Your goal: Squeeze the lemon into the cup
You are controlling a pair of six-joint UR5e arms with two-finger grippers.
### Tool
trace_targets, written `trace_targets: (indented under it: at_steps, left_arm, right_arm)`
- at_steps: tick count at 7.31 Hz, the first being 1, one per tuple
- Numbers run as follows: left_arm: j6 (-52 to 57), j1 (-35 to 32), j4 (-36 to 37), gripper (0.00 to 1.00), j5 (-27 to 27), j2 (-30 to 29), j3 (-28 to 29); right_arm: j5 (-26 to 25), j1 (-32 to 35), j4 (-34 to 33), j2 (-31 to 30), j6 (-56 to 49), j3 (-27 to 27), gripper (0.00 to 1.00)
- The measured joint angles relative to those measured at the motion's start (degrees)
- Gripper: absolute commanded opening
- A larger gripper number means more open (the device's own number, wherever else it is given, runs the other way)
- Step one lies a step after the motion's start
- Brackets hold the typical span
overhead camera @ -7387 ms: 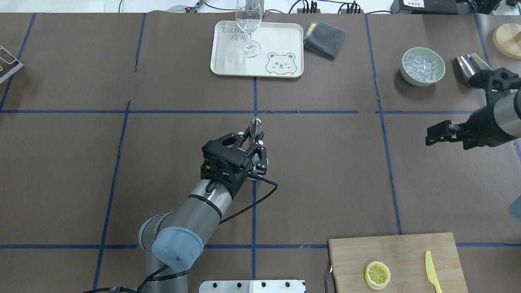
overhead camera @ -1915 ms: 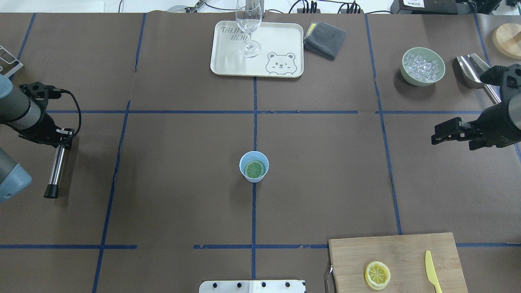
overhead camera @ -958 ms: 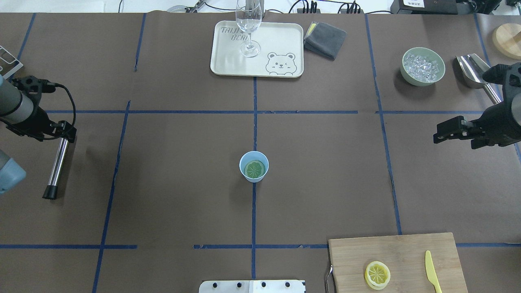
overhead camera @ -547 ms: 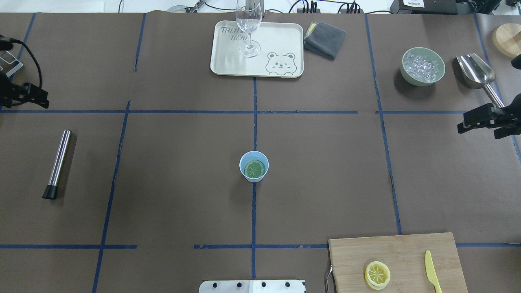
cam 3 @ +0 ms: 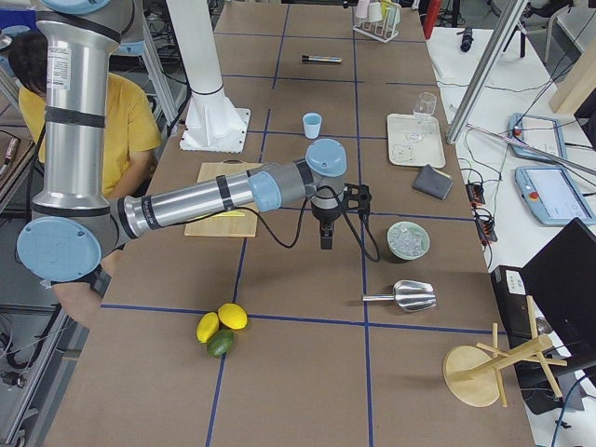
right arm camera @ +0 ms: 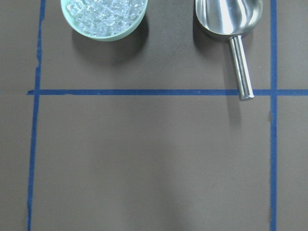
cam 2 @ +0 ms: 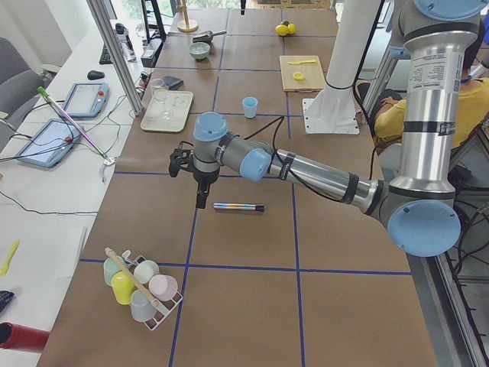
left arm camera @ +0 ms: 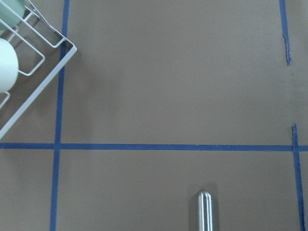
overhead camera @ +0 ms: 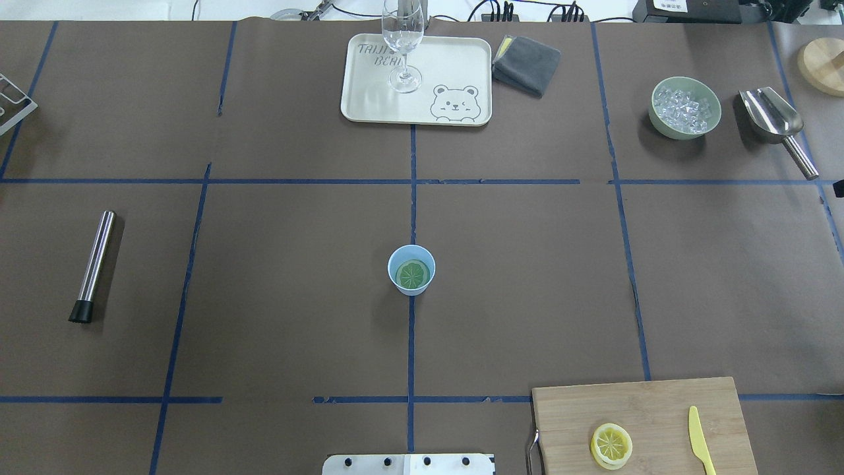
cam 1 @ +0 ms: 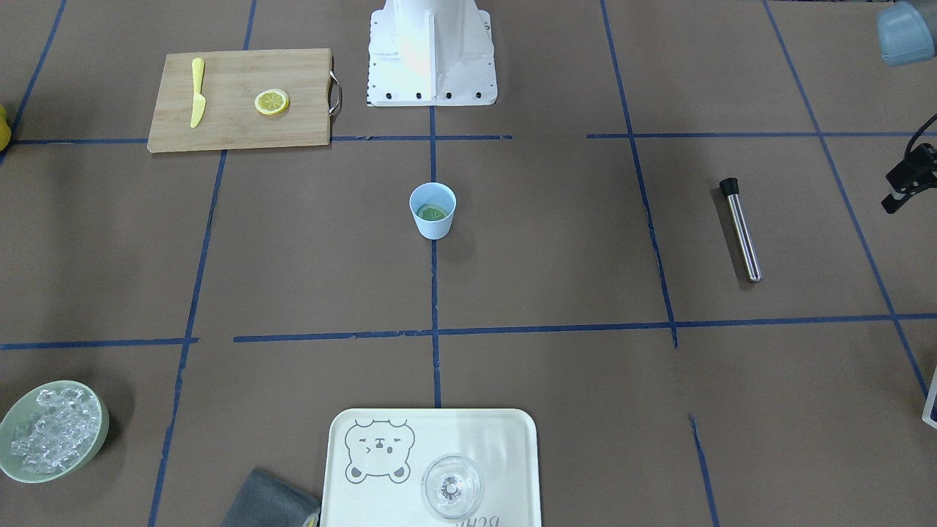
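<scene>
both arms (cam 2: 306, 167) withdrawn; segmented lemon slice (overhead camera: 413, 274) flat inside smooth tapered cup (cam 1: 433, 226).

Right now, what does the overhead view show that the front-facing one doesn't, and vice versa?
Overhead only: the metal scoop and the wooden disc. Front-facing only: part of the left arm at the edge. Both: the cup holding a green slice, the lemon slice and knife on the cutting board, the metal rod, the glass on the tray, the bowl of ice.
</scene>
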Motion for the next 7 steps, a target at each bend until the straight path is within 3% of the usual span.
trace_targets:
  at_steps: [2,7]
  left_arm:
    - [6.4,-3.5,1.7,1.0,-2.1,0.7,2.2]
    - [19.6,-10.5,2.1,1.0,-3.3,1.3,5.7]
  right_arm:
    - [0.2,3.6,-4.6,0.2,-8.6,-1.4,1.0]
    - [0.0,4.5,-5.7,1.2,-13.2,-4.0,1.0]
